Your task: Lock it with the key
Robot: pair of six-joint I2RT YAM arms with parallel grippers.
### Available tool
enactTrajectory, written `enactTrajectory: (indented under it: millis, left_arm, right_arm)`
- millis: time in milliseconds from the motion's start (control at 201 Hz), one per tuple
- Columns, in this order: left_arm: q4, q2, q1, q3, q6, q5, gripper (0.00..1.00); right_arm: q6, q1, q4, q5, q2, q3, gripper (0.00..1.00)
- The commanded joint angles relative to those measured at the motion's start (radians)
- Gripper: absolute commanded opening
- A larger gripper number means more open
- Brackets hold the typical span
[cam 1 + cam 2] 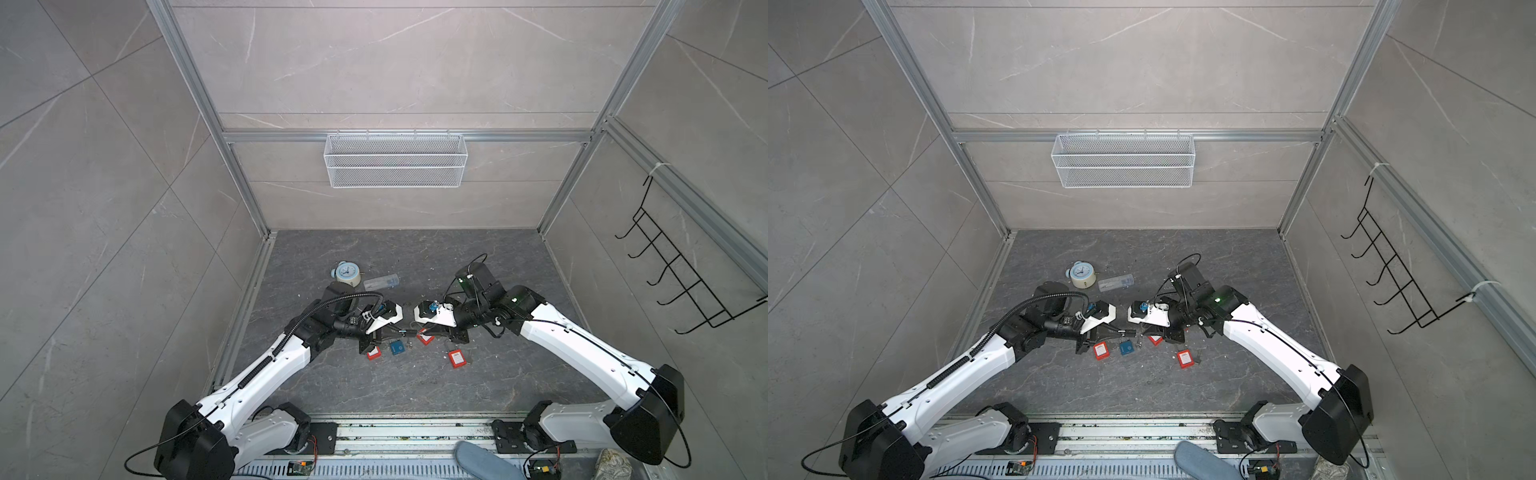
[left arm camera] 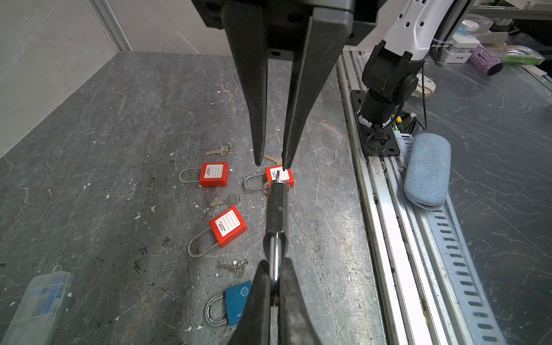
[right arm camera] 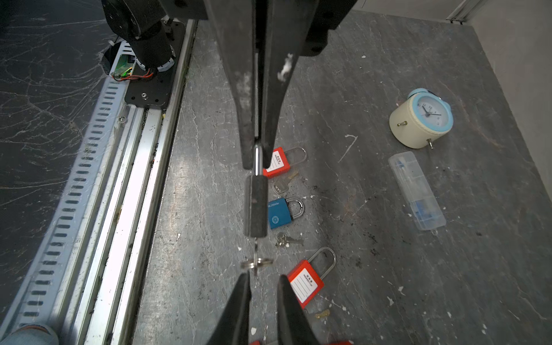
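My left end effector [image 2: 274, 264] is clamped on the chrome shackle [image 2: 275, 254] of the black padlock [image 2: 276, 209], held in the air above the counter [image 2: 119, 149]. I judge it dense and rigid, its shackle slick. The thin key [image 3: 256, 251] in its base wants a pinch on the flat head. My right end effector [image 3: 264, 276] stands parted, just short of it. The wrist views show that gap, but in the top views the key is too small to see.

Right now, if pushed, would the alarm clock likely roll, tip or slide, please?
The alarm clock seems to lie face up on its back, so it would probably slide, not roll. Its squat body makes tipping unlikely.
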Motion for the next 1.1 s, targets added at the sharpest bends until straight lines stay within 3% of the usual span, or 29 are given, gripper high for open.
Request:
enactTrajectory:
  millis: [0, 498, 672, 871, 1095]
  left_arm:
    - [0.013, 0.005, 0.001, 0.043, 0.018, 0.049, 0.0]
    - [0.003, 0.014, 0.001, 0.061, 0.034, 0.04, 0.0]
    - [-0.013, 0.021, 0.0, 0.073, 0.045, 0.037, 0.0]
    - [-0.202, 0.024, 0.002, 0.138, 0.136, -0.038, 0.0]
    - [-0.42, 0.054, 0.007, 0.219, 0.236, -0.142, 0.0]
  right_arm:
    - [0.002, 0.001, -0.007, -0.048, 0.023, 0.04, 0.2]
    - [-0.005, 0.002, -0.046, -0.079, 0.096, 0.059, 0.13]
    - [-0.011, 0.001, -0.039, -0.083, 0.089, 0.056, 0.0]
    - [0.008, -0.013, -0.019, 0.01, 0.053, -0.006, 0.0]
    - [0.085, -0.059, 0.044, 0.031, -0.011, -0.158, 0.0]
